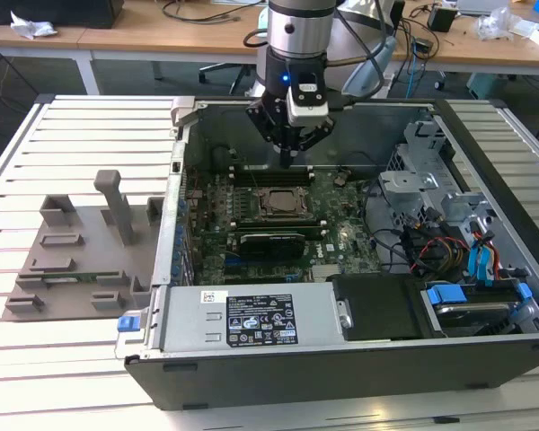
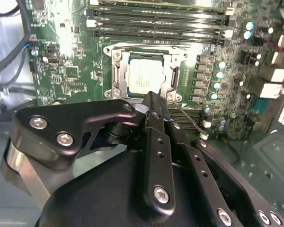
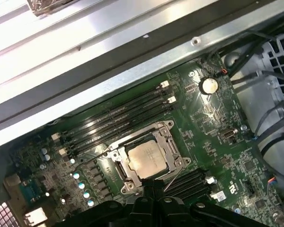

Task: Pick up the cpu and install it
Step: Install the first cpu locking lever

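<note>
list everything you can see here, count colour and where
cpu: one, pale silver top, lying in the socket on the motherboard, in both wrist views
socket: one, silver metal frame, around the cpu, mid motherboard
motherboard: one, green, on the floor of the computer case
memory slots: several, black, in rows beside the socket
computer case: one, dark grey, open on the slatted table
power supply: one, grey with a label, at the case's near edge
drive cage: one, bare metal, toward the exterior view's right
fixture tray: one, grey-brown, outside the case on the exterior view's left
slatted table: one, white, under everything
pincer: one, black, shut, poised above the motherboard, holding nothing
</note>
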`<state>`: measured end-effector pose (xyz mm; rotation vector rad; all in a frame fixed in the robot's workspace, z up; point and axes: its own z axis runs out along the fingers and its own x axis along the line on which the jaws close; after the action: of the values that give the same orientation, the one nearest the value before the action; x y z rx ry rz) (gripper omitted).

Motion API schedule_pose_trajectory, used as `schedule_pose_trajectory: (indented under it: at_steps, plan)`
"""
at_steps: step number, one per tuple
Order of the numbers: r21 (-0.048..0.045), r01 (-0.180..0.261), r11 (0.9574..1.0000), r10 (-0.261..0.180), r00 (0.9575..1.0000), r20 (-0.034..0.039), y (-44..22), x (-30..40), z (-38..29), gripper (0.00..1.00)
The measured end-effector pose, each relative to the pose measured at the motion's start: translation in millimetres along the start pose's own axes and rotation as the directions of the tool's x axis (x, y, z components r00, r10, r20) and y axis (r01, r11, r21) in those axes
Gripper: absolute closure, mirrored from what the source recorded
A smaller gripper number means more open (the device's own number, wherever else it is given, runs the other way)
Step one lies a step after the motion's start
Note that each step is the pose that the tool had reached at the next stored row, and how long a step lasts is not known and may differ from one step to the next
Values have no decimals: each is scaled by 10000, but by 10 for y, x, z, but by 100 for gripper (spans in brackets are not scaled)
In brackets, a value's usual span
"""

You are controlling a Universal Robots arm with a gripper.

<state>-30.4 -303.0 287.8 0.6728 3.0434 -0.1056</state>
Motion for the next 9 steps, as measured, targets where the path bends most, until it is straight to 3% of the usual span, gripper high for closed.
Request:
schedule_pose_trajectory:
  at_steps: [4,9]
  plan:
    - [-20,577,9983,-576,9983,36,0,0,0,89]
    - [-40,1222,9925,-1221,9925,77,0,0,0,89]
